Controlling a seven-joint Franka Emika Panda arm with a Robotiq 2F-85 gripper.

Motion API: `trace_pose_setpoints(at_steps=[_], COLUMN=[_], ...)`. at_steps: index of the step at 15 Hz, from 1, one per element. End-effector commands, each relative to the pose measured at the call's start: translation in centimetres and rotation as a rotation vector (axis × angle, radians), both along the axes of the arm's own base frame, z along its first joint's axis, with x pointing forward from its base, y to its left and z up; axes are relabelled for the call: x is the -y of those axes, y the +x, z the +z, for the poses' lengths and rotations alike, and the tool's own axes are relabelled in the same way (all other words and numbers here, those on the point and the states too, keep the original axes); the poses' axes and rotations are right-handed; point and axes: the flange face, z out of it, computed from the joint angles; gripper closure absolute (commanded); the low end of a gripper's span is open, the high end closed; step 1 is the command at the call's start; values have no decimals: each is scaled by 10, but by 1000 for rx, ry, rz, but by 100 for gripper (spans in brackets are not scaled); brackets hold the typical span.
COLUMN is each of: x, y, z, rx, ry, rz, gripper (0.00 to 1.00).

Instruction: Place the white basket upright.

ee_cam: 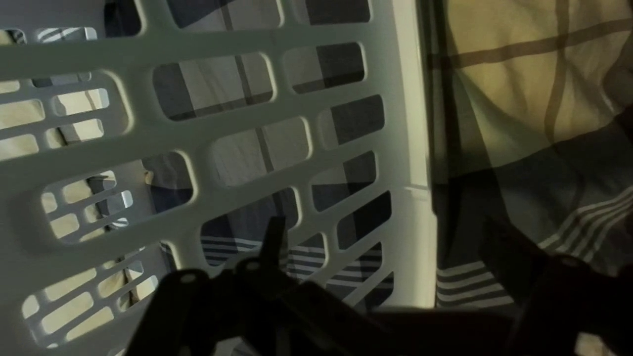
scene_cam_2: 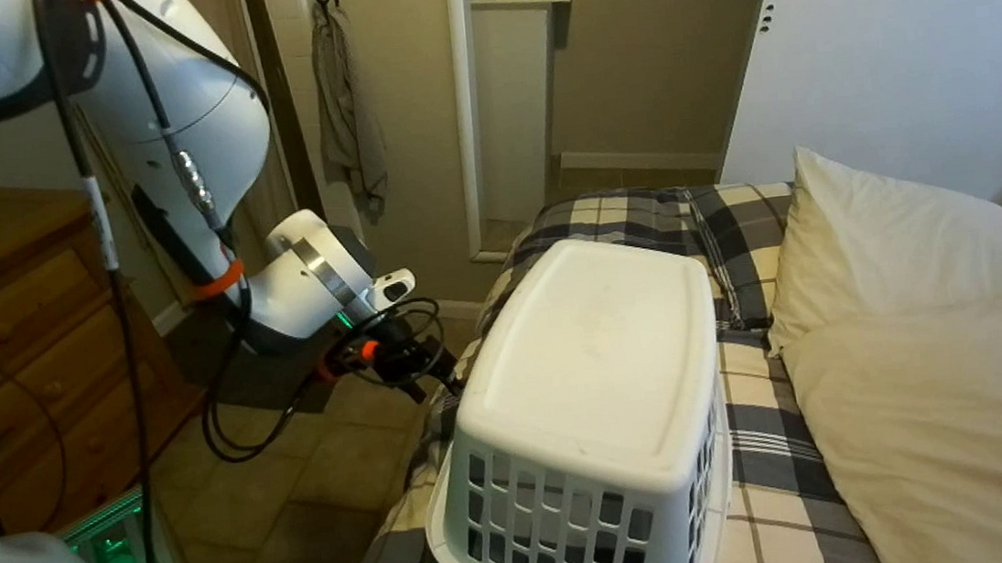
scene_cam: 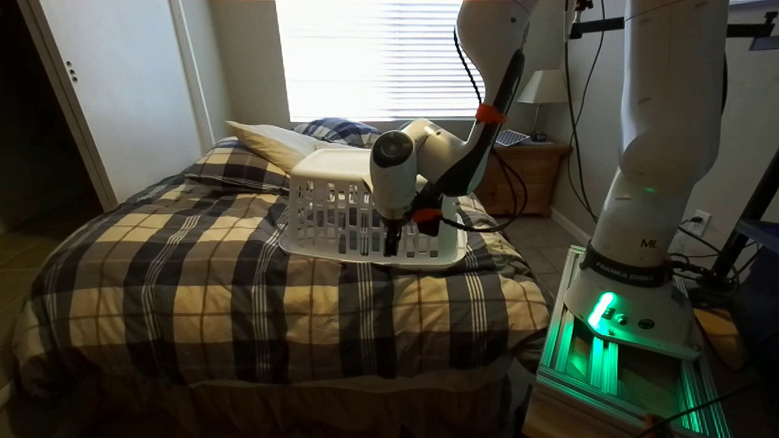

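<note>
From the left in an exterior view, can see a wooden dresser (scene_cam_2: 51,288), then the tool (scene_cam_2: 439,389) with fingers (ee_cam: 273,242) apart, just beside the white basket (scene_cam_2: 595,355), upside down on plaid bedding (scene_cam_2: 756,404); farther right, cream pillows (scene_cam_2: 930,249).

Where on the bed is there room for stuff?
The plaid comforter lies bare between the white laundry basket and the edge opposite the plaid and cream pillows. It's crowded by those pillows, and beside the basket, where the gripper hangs.

This is a home bedroom, with a plaid-covered bed (scene_cam: 298,316), pillows (scene_cam_2: 947,422) and a lamp (scene_cam: 543,88).
</note>
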Motion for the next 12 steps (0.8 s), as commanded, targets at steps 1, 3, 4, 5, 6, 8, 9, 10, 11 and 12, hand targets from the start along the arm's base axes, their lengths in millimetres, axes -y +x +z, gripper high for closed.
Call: trace_pose_setpoints(at_steps=[1,3,4,5,6,8,9,10,11,12], x=[1,-4,-6,-8,-10,-10,-8,-4,-1,3], y=[1,0,1,0,1,5,7,10,14,17], z=[-15,-23,-27,-31,-37,-50,-57,-63,-68,-73], rx=[0,10,12,18,27,40,41,51,58,65], ry=[-28,-38,-38,-41,-41,-64,-62,-73,-80,-82], rz=[4,25,35,45,56,67,71,73,79,86], gripper=[0,0,0,0,0,0,0,0,0,0])
